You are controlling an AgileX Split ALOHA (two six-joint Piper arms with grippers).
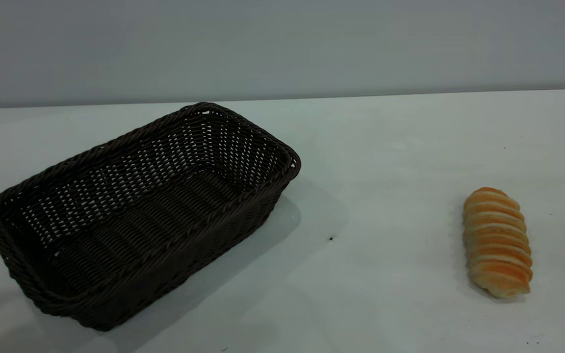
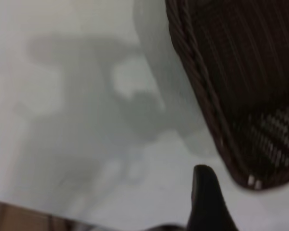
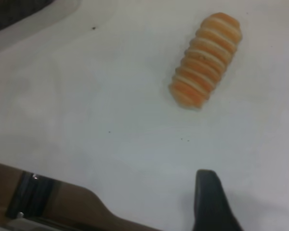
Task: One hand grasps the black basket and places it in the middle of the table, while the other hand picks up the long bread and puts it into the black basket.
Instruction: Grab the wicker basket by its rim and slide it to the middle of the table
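The black basket (image 1: pixel 140 211) stands empty on the white table (image 1: pixel 385 147) at the left, turned at an angle. Its braided rim also shows in the left wrist view (image 2: pixel 197 72). The long bread (image 1: pixel 497 242) lies on the table at the right, well apart from the basket, and shows in the right wrist view (image 3: pixel 206 59). Neither gripper is in the exterior view. My left gripper (image 2: pixel 207 197) shows only as one black tip above the table, just outside a basket corner. My right gripper (image 3: pixel 209 197) shows as one black tip above bare table, short of the bread.
A grey wall runs behind the table's far edge (image 1: pixel 410 94). A small dark speck (image 1: pixel 331 239) lies between basket and bread. The table's near edge with brown floor below shows in the right wrist view (image 3: pixel 62 192).
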